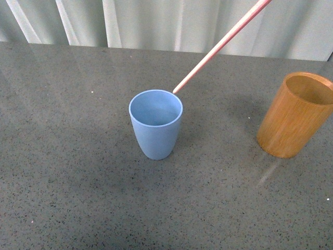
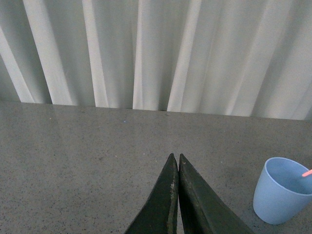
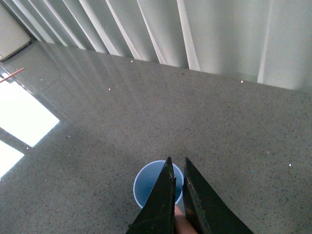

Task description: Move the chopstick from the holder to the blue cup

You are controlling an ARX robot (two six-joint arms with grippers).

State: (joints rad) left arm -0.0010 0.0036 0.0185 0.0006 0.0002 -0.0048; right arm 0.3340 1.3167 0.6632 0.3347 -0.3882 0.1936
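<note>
The light-blue cup [image 1: 156, 125] stands upright near the table's middle. A pink chopstick [image 1: 221, 46] slants down from the upper right, its lower end just over the cup's far rim. The orange-brown wooden holder [image 1: 296, 117] stands to the right and looks empty. In the right wrist view my right gripper [image 3: 177, 159] is shut on the chopstick [image 3: 179, 219], up and to the right of the blue cup [image 3: 148, 183]. My left gripper [image 2: 175, 157] is shut with nothing in it, low over the table to the left of the blue cup [image 2: 280, 195]. The chopstick's tip [image 2: 307, 172] shows at the cup's mouth. Neither gripper appears in the front view.
The grey speckled table [image 1: 78, 182] runs back to a white pleated curtain [image 1: 156, 21]. Bright window reflections [image 3: 24, 122] lie on the tabletop in the right wrist view.
</note>
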